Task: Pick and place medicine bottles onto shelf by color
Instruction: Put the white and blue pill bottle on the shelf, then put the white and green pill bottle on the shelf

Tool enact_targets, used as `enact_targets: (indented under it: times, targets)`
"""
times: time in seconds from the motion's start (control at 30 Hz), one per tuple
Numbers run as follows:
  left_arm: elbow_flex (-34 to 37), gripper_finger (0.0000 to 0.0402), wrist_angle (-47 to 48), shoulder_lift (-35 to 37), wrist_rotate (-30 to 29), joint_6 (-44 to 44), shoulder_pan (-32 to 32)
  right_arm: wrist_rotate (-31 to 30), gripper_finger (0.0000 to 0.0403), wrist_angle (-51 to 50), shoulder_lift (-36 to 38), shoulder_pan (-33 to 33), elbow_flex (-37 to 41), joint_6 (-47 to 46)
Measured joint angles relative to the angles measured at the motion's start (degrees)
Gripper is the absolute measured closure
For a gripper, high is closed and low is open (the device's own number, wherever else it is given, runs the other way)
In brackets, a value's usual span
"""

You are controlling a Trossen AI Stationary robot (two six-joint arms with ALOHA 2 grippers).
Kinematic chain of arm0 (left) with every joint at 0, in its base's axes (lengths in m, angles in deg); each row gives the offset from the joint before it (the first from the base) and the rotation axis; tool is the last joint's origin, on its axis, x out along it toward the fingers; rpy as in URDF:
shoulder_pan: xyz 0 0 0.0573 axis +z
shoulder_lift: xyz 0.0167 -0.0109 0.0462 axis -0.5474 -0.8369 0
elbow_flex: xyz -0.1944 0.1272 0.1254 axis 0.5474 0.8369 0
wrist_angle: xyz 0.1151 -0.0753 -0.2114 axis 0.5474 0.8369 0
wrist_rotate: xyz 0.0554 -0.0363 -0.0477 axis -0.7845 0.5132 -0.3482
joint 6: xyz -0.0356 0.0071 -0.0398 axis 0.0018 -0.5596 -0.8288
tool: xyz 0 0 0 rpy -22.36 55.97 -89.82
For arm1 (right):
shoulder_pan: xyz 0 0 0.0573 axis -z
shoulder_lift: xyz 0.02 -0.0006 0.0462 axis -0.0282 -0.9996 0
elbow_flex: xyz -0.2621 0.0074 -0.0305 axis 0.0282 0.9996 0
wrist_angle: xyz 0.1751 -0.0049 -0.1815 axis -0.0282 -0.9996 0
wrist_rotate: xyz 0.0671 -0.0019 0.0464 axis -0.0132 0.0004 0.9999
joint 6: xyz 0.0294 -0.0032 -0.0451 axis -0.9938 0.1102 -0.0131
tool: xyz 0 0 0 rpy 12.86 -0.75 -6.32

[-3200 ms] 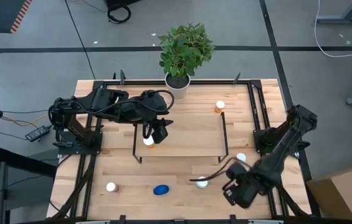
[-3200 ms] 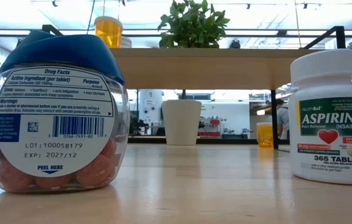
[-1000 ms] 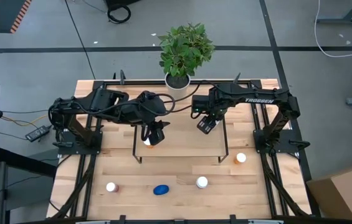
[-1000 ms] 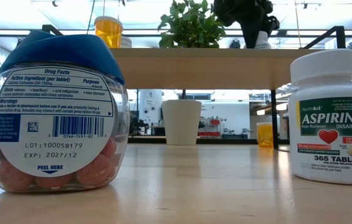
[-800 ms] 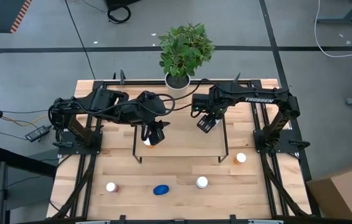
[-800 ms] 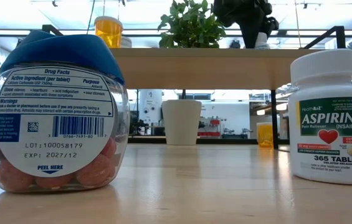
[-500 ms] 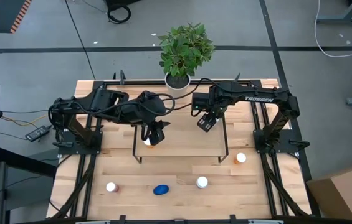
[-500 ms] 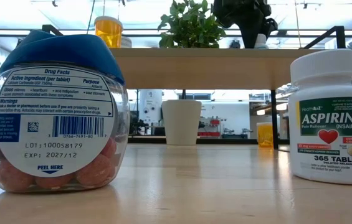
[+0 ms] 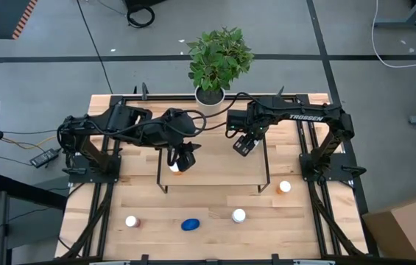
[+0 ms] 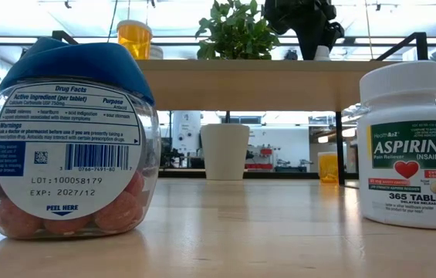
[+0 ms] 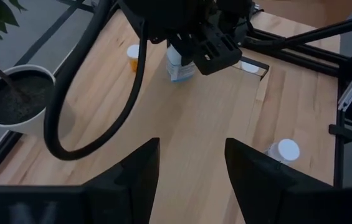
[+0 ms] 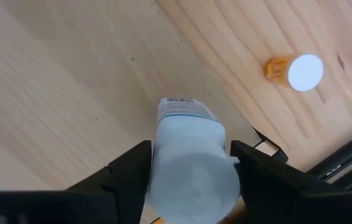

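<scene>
The shelf (image 9: 215, 168) stands mid-table. My right gripper (image 9: 243, 145) points down over its right part, fingers on either side of a white bottle (image 12: 188, 143) that stands upright on the shelf board (image 10: 256, 85). My left gripper (image 11: 191, 158) hangs open and holds nothing, above the shelf's left part (image 9: 182, 157). An orange bottle (image 9: 176, 168) stands on the shelf just below it. Near the table's front edge rest a reddish bottle (image 9: 130, 221), a blue one (image 9: 189, 224) and a white one (image 9: 238, 216). An orange one (image 9: 284, 187) stands right of the shelf. My right gripper comes from above, and its two fingers (image 12: 132, 174) flank the white bottle's capped top (image 12: 191, 186). I cannot tell whether they touch it. The bottle stands upright with its base on the shelf.
A potted plant (image 9: 219, 59) stands at the table's far edge, behind the shelf. Another orange bottle (image 12: 294, 71) rests on the table beyond the shelf's far right corner. Black rails (image 9: 266, 158) bound the shelf's sides. Black frame bars run along the table's edges.
</scene>
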Motion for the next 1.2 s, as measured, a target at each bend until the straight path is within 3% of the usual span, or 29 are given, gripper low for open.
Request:
enact_targets:
  times: [0.47, 0.73, 1.0, 1.2]
  targets:
    - [0.02, 0.0211, 0.51, 0.0, -0.02, 0.49, -0.93, 0.26, 0.0146, 0.25, 0.62, -1.44, -3.17, -3.99]
    - [0.02, 0.02, 2.18, 0.0, -0.26, 0.66, -0.54, -3.37, 0.013, -0.04, 5.12, -9.13, -3.26, -17.55]
    - [0.02, 0.0195, 2.64, 0.0, -0.27, 1.31, -0.21, -8.15, 0.0129, -0.04, 5.6, -15.11, -3.26, -29.03]
    - [0.02, 0.0191, 3.37, 0.0, -0.25, 4.63, -0.07, -8.53, 0.013, -0.02, 5.6, -20.84, -3.26, -38.56]
